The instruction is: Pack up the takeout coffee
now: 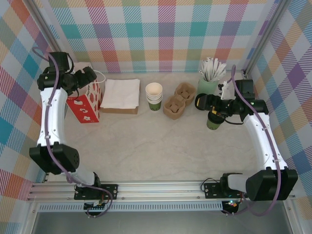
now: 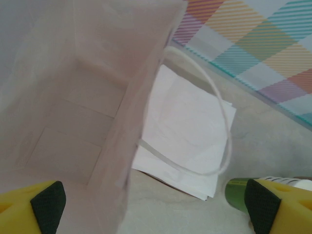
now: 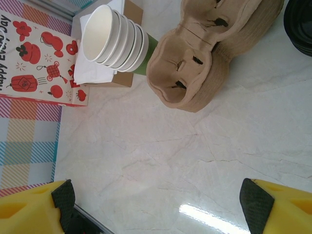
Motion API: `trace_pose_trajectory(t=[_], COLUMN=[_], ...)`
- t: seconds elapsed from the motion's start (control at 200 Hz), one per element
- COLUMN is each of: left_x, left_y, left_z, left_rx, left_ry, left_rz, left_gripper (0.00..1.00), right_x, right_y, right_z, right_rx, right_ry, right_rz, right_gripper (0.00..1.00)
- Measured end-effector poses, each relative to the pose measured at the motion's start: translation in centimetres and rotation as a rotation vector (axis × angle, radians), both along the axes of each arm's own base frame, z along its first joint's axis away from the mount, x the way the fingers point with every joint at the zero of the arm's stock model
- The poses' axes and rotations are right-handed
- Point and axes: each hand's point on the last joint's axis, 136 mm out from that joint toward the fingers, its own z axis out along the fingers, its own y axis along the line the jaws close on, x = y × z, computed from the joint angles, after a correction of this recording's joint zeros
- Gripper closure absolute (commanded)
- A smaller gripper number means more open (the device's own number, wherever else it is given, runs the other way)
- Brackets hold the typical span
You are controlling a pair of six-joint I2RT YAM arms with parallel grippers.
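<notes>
The takeout coffee (image 1: 213, 123) is probably light, crushable paper, so pinch it mid-wall, gently. Left gripper (image 2: 151, 204) and right gripper (image 3: 156, 200) both gape wide, empty.

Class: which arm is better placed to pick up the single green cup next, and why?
Right, probably. The right gripper hangs open close to the single green cup, on its own side of the table. The left gripper is open at the mouth of the red gift bag, far from that cup.
</notes>
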Motion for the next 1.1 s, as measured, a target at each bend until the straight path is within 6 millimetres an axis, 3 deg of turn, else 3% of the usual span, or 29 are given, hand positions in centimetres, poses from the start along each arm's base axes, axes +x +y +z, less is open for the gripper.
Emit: trace_pose_trajectory(t=[0.18, 0.34, 0.735, 0.955, 1.1], left_x=[2.5, 3.6, 4.4, 4.3, 3.5], left_y=[1.2, 0.5, 0.3, 0.7, 1.1], left_z=[-3.9, -5.6, -5.6, -5.7, -5.6], left_rx=[-0.055, -0.097, -0.086, -0.046, -0.010], left_ry=[0.070, 0.090, 0.059, 0.063, 0.067], left_rz=[-0.034, -0.091, -0.131, -0.131, -0.124], left_gripper=[0.18, 0.32, 0.84, 0.99, 1.00], right_x=[0.2, 0.2, 0.5, 0.5, 0.5], right_y=[0.0, 0.1, 0.2, 0.2, 0.2], right_z=[-0.3, -0.5, -1.0, -1.1, -1.1], right_rx=[0.001, 0.004, 0.012, 0.011, 0.011], right_ry=[0.012, 0.018, 0.040, 0.042, 0.043], right_rz=[0.000, 0.003, 0.009, 0.010, 0.009], right_gripper=[0.11, 0.11, 0.11, 0.11, 0.11])
